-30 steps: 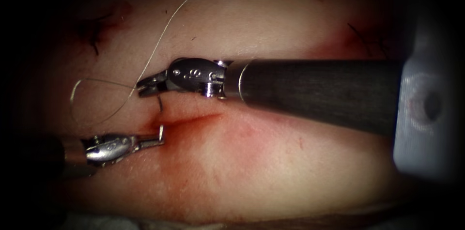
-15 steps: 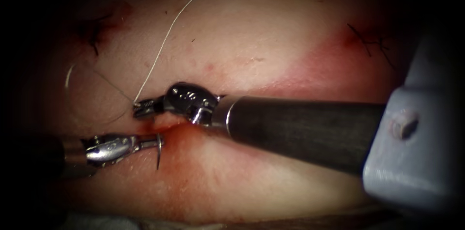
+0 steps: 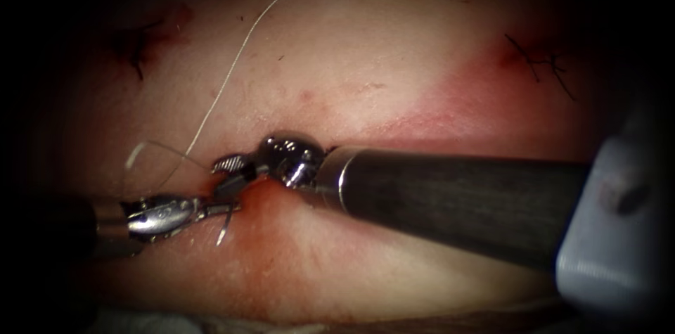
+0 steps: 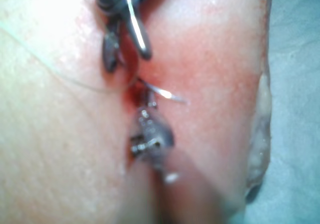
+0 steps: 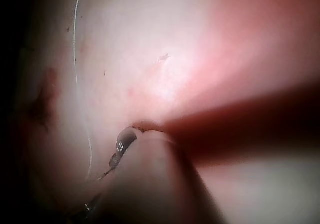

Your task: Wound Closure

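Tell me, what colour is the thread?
The thread is pale, whitish-grey, showing best in the endoscope view against the pink tissue.

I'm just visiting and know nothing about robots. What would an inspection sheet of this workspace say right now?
Surface: tissue, with red fluid around the cut.
Job's things: needle held by the left tool, one end free below the jaws; whether the rest is in the tissue cannot be told. Thread trails up across the tissue and loops left of the cut.
Clutter: dark old stitches upper left and upper right.
Grippers: left tool shut on the needle; right tool open, holding nothing, right by the needle.
Cables: nothing seen.
Surroundings: pale cloth beyond the tissue's edge.
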Tool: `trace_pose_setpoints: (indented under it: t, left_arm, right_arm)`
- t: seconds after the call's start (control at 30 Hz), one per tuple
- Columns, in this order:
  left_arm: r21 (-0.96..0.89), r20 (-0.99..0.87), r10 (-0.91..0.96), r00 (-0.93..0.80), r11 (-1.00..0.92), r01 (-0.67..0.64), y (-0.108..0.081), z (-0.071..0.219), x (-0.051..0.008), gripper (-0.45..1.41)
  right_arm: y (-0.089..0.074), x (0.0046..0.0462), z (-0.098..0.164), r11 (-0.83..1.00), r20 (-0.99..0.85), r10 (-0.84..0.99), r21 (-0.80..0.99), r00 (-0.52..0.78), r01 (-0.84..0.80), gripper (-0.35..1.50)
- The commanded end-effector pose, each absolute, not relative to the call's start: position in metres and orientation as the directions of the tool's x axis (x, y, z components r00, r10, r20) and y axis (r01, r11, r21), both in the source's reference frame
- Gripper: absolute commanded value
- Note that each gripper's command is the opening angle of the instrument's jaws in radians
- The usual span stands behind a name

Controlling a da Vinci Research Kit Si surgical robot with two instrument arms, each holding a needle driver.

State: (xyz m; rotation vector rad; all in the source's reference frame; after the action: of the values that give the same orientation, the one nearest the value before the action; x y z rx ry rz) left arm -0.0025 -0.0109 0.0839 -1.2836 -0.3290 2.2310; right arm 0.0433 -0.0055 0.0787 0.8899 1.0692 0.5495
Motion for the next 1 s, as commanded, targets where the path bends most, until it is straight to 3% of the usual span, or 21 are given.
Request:
trace_pose_setpoints:
  t: [0.03, 0.07, 0.4, 0.8, 0.93, 1.0]
  left_arm:
    - [-0.453, -0.729, 0.553, -0.404, -0.832, -0.32, -0.0119, 0.0842, -0.0029, 0.0]
    - [-0.432, -0.742, 0.528, -0.414, -0.848, -0.307, -0.0123, 0.0841, -0.0027, -0.01]
    - [-0.224, -0.876, 0.308, -0.371, -0.941, -0.254, -0.014, 0.0831, -0.0021, 0.07]
    - [0.215, -0.887, -0.104, -0.45, -0.955, -0.204, -0.0147, 0.0832, -0.0052, 0.61]
    - [0.289, -0.858, -0.167, -0.486, -0.939, -0.188, -0.0149, 0.0833, -0.0053, 0.62]
    - [0.32, -0.84, -0.185, -0.511, -0.928, -0.191, -0.0149, 0.0834, -0.005, 0.54]
  right_arm:
    - [-0.0053, 0.0435, 0.0796, 0.593, -0.554, 0.736, 0.805, 0.389, 0.023, 1.23]
    - [-0.0045, 0.0429, 0.0796, 0.627, -0.587, 0.714, 0.779, 0.382, 0.024, 1.31]
    - [0.0004, 0.0353, 0.0752, 0.601, -0.544, 0.771, 0.793, 0.331, -0.099, 1.31]
    - [-0.0011, 0.0347, 0.0738, 0.638, -0.602, 0.755, 0.766, 0.259, -0.079, 1.28]
    - [-0.0013, 0.0348, 0.0739, 0.643, -0.609, 0.751, 0.763, 0.256, -0.071, 1.28]
    - [-0.0017, 0.0348, 0.0741, 0.644, -0.611, 0.749, 0.762, 0.258, -0.067, 1.26]
